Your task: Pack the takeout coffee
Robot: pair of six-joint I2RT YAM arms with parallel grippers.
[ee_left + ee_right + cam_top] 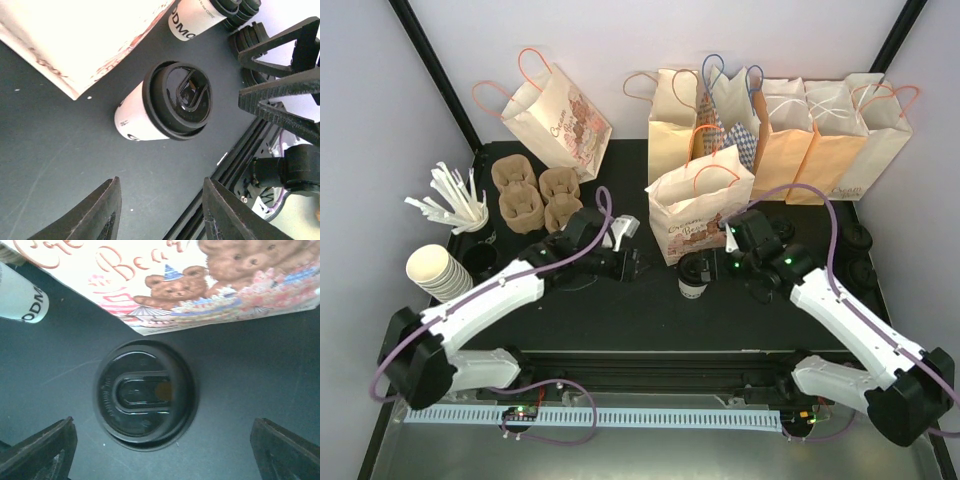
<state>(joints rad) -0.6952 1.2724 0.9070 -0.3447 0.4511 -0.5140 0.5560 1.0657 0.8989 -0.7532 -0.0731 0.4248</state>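
Since right fingers [40, 450] hang wide open over 1 takeout coffee [145, 395], upright on the worktop [250, 380] just beside the bear bag [225, 275], nothing is gripped yet. Left fingers [100, 215] are part-open and empty, facing the same cup [165, 107]. Risk: closing on the lid [177, 412] rather than the paper wall could pop it off or tip the cup.

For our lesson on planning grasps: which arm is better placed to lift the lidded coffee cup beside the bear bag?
Probably right: the right claw hangs wide open straight above the cup. The left claw is less open and off to one side.
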